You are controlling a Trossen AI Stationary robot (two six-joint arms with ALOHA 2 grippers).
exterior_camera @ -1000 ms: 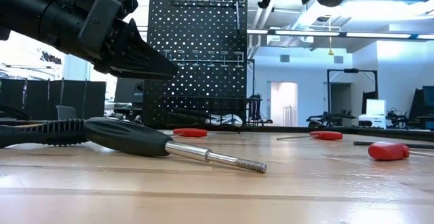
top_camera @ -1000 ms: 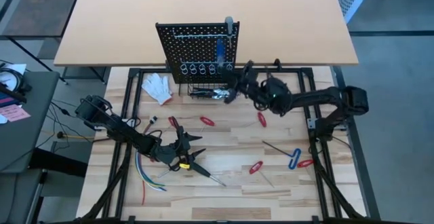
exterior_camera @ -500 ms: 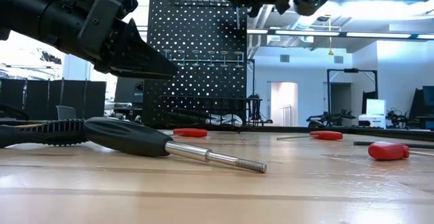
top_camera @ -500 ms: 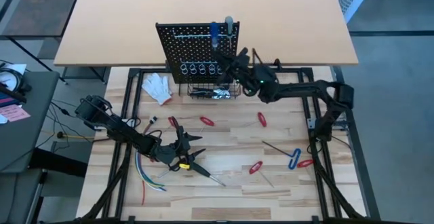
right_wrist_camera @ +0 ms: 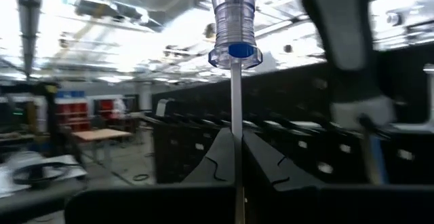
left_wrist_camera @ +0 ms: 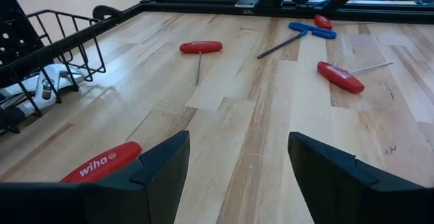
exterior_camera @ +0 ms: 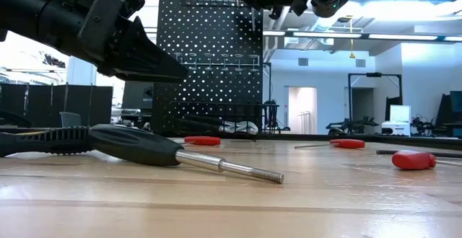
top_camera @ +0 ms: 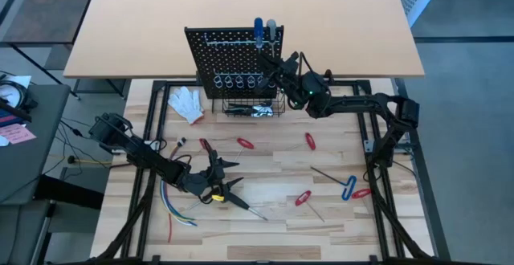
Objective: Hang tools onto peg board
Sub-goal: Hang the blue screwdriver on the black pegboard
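Blue-and-clear-handled screwdriver is pinched by its shaft in the right claw, upright, at the black perforated peg board's top rail. Left claw open, low over the surface.

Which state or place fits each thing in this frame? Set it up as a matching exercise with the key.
1. left tool
2. right tool
3. white glove
4. blue T-handle hex key

a. lies beside the peg board, on its left
b. shut on a blue-handled screwdriver
c. open, low over the table
d. lies on the table's right half

Pairs: 1-c, 2-b, 3-a, 4-d
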